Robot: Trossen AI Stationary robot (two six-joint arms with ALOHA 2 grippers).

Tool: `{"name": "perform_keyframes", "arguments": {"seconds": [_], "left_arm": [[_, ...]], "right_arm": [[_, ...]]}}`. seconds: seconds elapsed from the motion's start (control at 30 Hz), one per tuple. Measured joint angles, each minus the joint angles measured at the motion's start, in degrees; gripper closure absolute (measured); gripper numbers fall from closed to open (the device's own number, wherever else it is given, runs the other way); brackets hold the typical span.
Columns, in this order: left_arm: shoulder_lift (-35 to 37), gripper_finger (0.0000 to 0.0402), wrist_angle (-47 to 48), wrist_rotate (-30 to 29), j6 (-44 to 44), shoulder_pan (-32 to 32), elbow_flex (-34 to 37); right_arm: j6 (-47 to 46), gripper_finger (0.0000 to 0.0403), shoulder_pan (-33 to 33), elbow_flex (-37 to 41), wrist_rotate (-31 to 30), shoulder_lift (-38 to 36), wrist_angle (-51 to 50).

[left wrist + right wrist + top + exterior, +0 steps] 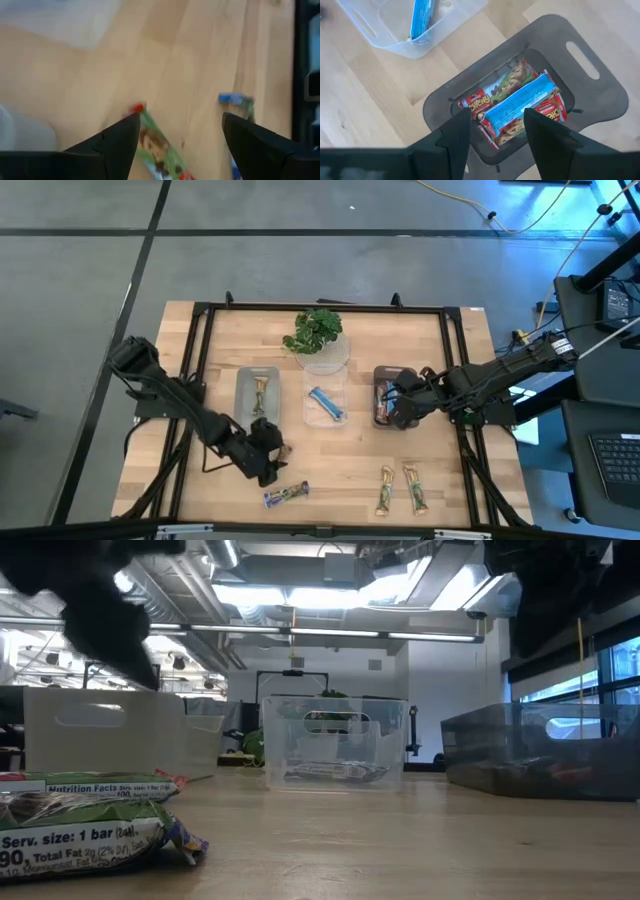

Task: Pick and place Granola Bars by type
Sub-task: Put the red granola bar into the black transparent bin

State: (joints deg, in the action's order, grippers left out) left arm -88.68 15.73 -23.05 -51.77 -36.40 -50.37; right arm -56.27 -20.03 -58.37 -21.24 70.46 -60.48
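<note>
Hidden or unclear items:
- In the low view, both arms appear only as dark, cropped shapes at the upper edge.
- The dark bin (392, 396) is partly covered by the right arm in the high view; its contents read clearly only in the right wrist view.
- In the left wrist view, the bar with a blue end (235, 100) is cut off by a finger.

Counts:
- Bins: three, in a row across the table (330, 480). The left bin (258, 393) holds one pale bar (260, 392). The clear middle bin (326, 402) holds one blue bar (326, 403). The dark bin holds a blue-wrapped bar (522, 104) lying on red-green bars (490, 97); their exact number cannot be determined.
- Loose bars on the table: one purple-ended bar (286, 494) near the front edge, one red-ended green bar just behind it, and two green-brown bars (400, 488) side by side at the front right.
- One potted plant (318, 332) stands behind the middle bin.

Grippers:
- The left gripper (268, 456) is just behind the purple-ended bar, fingers spread apart and empty, with a green bar (155, 147) between them below.
- The right gripper (495, 135) hangs over the dark bin, fingers apart, holding nothing
</note>
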Motion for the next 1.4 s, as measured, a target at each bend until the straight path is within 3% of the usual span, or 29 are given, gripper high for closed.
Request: {"name": "perform_keyframes", "arguments": {"seconds": [0.2,0.43,0.67,1.0,1.4], "left_arm": [[-4.73,0.0128,1.50,2.66,-4.34,0.01,-0.07],[-11.13,0.0128,18.18,6.24,-6.22,-0.01,-7.21],[-14.92,0.0128,18.56,7.65,-6.76,0.00,-12.39],[-14.91,0.0128,17.28,7.78,-12.91,-0.01,-12.70],[-17.84,0.0128,14.28,10.23,-13.48,0.23,-12.80]], "right_arm": [[0.00,0.0218,0.00,0.00,-0.14,0.00,-0.02],[-0.16,0.0218,0.00,0.00,-0.17,0.00,-0.01],[-0.19,0.0218,0.00,0.00,-0.19,0.00,0.01],[-0.20,0.0218,0.00,0.00,-0.19,0.00,0.04],[-0.17,0.0218,0.00,0.08,-0.21,0.00,0.17]]}}
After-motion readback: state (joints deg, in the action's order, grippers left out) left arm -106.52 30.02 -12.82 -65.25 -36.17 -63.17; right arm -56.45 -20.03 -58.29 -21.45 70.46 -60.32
